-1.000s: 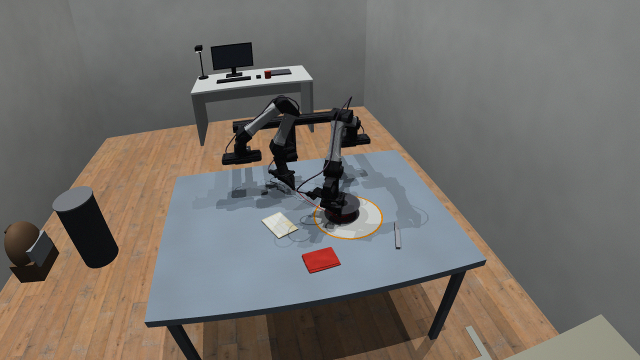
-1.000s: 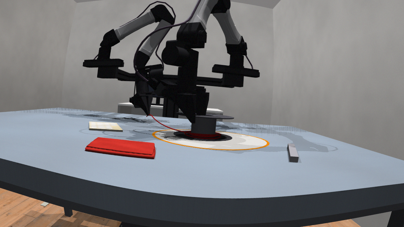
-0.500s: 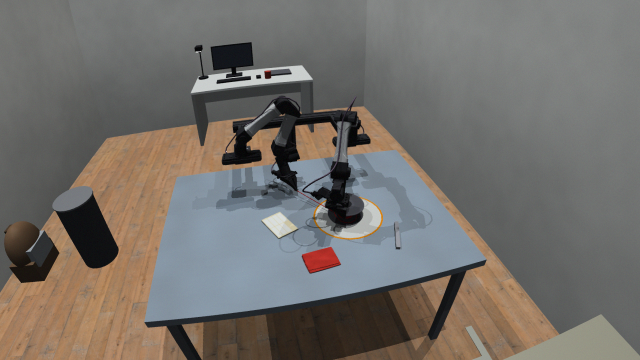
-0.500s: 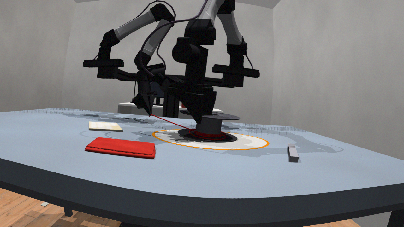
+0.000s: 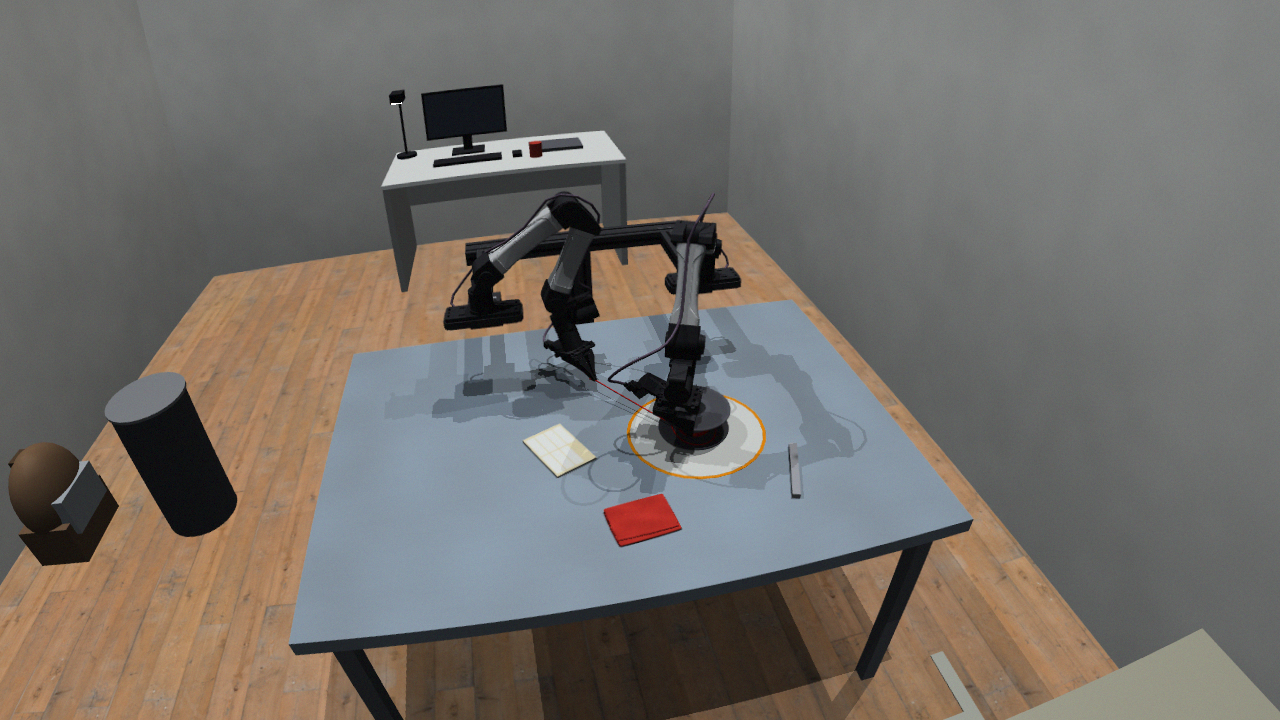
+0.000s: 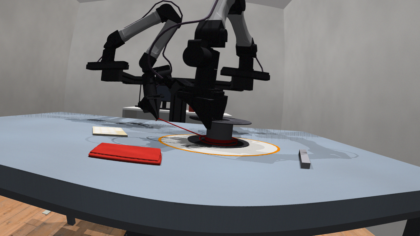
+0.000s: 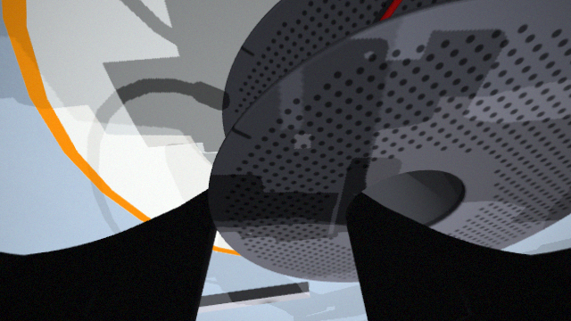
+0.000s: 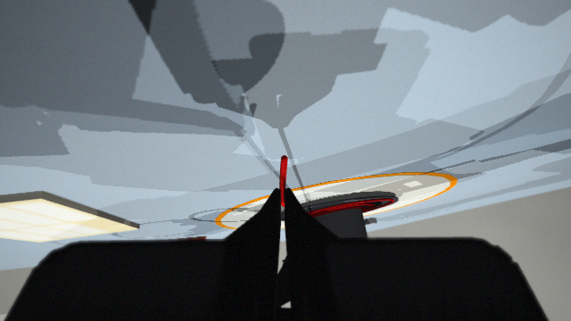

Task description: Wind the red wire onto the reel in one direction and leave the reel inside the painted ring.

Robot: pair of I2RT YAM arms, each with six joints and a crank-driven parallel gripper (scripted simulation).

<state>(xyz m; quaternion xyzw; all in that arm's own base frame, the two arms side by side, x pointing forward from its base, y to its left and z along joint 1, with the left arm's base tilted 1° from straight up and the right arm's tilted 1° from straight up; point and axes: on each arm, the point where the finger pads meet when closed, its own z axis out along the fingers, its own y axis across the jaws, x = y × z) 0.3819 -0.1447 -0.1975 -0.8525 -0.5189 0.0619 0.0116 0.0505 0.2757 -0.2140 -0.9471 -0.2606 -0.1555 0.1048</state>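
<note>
The black reel (image 5: 716,407) (image 6: 221,131) (image 7: 401,147) (image 8: 339,223) stands on its lower flange, which shows inside the orange painted ring (image 5: 763,436) (image 6: 279,149) (image 7: 73,153). My left gripper (image 5: 682,419) (image 6: 216,123) (image 7: 282,190) is shut on the reel from above, one finger outside the upper flange's rim, the other at the hub hole. The red wire (image 5: 626,397) (image 6: 180,127) (image 7: 392,9) (image 8: 284,171) has turns low on the core. Its free part runs straight to my right gripper (image 5: 594,378) (image 6: 157,118) (image 8: 284,192), shut on it near its end, above the table. The ring's back is partly hidden.
A cream tile (image 5: 558,449) (image 6: 109,131) (image 8: 36,220) and a folded red cloth (image 5: 641,519) (image 6: 124,153) lie outside the ring on one side. A grey bar (image 5: 794,470) (image 6: 304,158) (image 7: 259,296) lies outside it on the other. None touches the reel or wire.
</note>
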